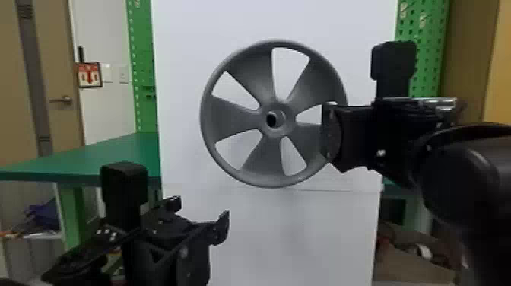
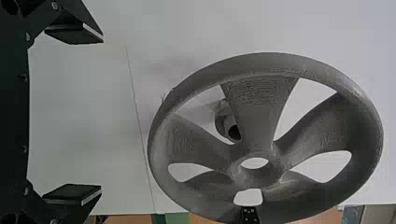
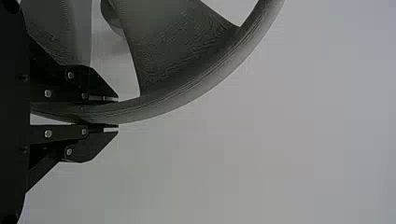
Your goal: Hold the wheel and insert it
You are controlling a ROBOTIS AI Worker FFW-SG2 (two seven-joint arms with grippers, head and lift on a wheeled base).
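A grey spoked wheel (image 1: 235, 116) is held up in front of a white panel, its open hub facing the head camera. My right gripper (image 1: 330, 133) grips the rim at the wheel's right side. In the right wrist view, the fingers of my right gripper (image 3: 116, 113) pinch the wheel's rim (image 3: 163, 105). My left gripper (image 1: 201, 207) stands open, low and left of the wheel. From the left wrist, the wheel (image 2: 254, 112) hangs beyond my left gripper (image 2: 100, 119), apart from its fingers. Behind the spokes a grey cylindrical peg (image 2: 227, 123) shows, off to one side of the hub hole.
The white panel (image 1: 182, 114) stands upright behind the wheel. A green table (image 1: 102, 152) extends to the left of it, with green pegboards (image 1: 424, 49) behind the panel on both sides. A door (image 1: 57, 125) is at the far left.
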